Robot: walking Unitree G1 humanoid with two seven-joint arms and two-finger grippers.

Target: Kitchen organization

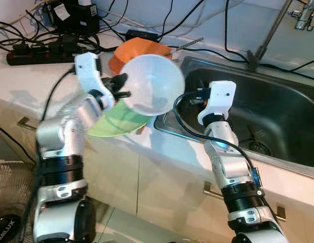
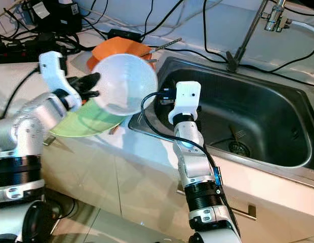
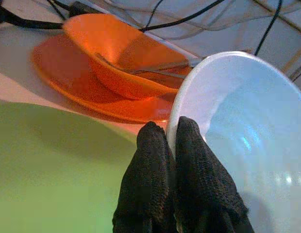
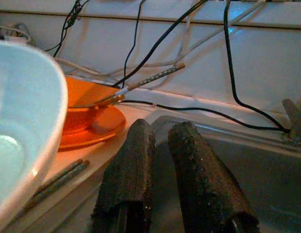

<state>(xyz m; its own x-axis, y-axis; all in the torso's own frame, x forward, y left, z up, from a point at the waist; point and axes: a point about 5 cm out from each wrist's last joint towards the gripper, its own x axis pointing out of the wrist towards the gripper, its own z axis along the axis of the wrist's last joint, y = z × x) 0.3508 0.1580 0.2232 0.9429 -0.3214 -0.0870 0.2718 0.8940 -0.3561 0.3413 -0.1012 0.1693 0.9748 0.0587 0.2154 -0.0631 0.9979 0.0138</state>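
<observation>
Two grippers are up: the left gripper (image 3: 171,145) pinches the white bowl (image 1: 152,86) by its rim, lifted above the green plate (image 1: 119,121). The right gripper (image 4: 162,141), fingers slightly parted and empty, hovers at the sink (image 1: 278,106) edge. Stacking likely follows, perhaps onto the orange bowl (image 3: 121,63) beyond, whose utensil and nearby cables (image 1: 147,20) obstruct.

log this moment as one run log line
left tool: shut on white bowl rim, raised over green plate | right tool: empty, at sink edge | orange bowl: on orange plate
</observation>
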